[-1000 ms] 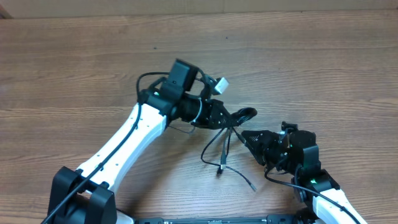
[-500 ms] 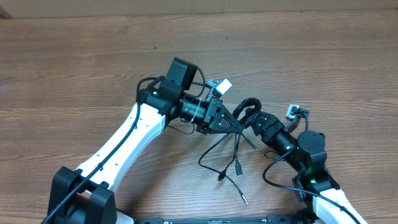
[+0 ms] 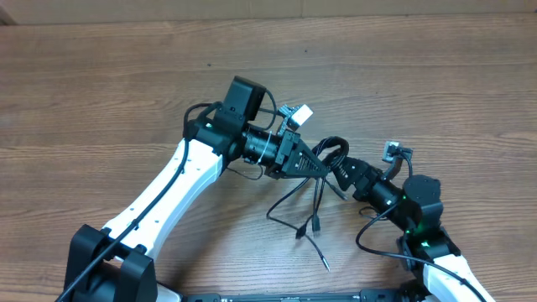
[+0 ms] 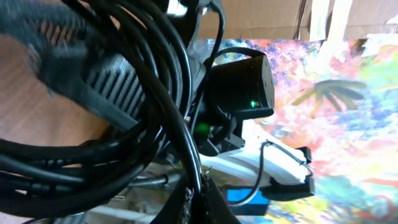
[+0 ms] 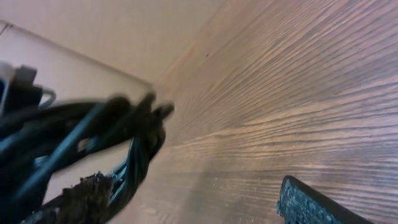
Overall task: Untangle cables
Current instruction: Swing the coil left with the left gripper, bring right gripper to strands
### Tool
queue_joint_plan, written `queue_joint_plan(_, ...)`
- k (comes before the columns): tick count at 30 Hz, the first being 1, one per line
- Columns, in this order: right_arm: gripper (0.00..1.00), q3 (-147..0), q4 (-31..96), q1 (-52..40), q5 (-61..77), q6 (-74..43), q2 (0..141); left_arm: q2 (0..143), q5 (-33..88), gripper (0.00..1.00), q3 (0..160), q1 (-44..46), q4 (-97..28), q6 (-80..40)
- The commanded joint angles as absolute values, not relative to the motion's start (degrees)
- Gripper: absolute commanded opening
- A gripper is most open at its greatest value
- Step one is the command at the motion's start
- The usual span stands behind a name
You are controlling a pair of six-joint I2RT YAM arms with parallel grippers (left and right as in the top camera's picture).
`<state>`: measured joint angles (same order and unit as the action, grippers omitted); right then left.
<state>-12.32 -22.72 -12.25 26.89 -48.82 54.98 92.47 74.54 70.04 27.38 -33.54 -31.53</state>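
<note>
Overhead: found the left gripper (image 3: 325,165) pressed together on the cables (image 3: 335,148), pinching the bundle near its looped top, over the wooden table (image 3: 101,101). Saw the loop poking out just past the left gripper's tip. Counted several thin black strands trailing from the left gripper toward the arms' bases and fanning apart. Noted one plug (image 3: 298,232) and a second plug (image 3: 318,223) below the left gripper, and a third, silvery-tipped end (image 3: 325,266) farthest from it. Found the right gripper (image 3: 341,172) just to the right of the left gripper, close against the bundle. Could not tell from this view how its jaws stood.

Left wrist: saw black strands filling the foreground, lying across a grey ribbed finger (image 4: 93,71) of the right gripper and pressed against it. Made out the right arm's black housing (image 4: 239,81), with a small green light, beyond the left gripper, and a white link (image 4: 261,165) under that housing.

Right wrist: found the two fingers spread wide apart, one rough fingertip (image 5: 87,190) on the side toward the left gripper and the other fingertip (image 5: 311,205) on the side away from it, with bare wood between them. Saw the bundle, blurred, beside the nearer fingertip, perhaps brushing it, and not clamped between the two.
</note>
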Motion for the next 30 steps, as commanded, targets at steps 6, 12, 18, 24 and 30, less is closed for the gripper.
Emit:
queue_joint_plan(6,0.84,-12.8,-10.7,1.1,43.0,-46.2,49.1,91.4,48.6,0.04,71.2,26.2,-39.2,-10.0)
queue_joint_plan(12,0.85,-12.8,-7.6,6.4,48.1,-44.4,48.2,91.5,22.5,0.08,70.5,29.2,-45.8,-20.0)
queue_joint_plan(18,0.85,-12.8,-6.7,6.4,47.2,-44.5,48.2,91.5,16.8,1.00,70.5,30.5,-46.6,-24.6)
queue_joint_plan(24,0.86,-12.8,-3.3,6.4,46.3,-44.5,48.3,91.5,1.4,1.00,70.1,30.5,-49.7,-42.4)
queue_joint_plan(30,0.87,-12.8,2.3,6.4,45.1,-44.4,48.3,93.7,-6.9,0.85,67.6,30.4,-44.9,-44.3)
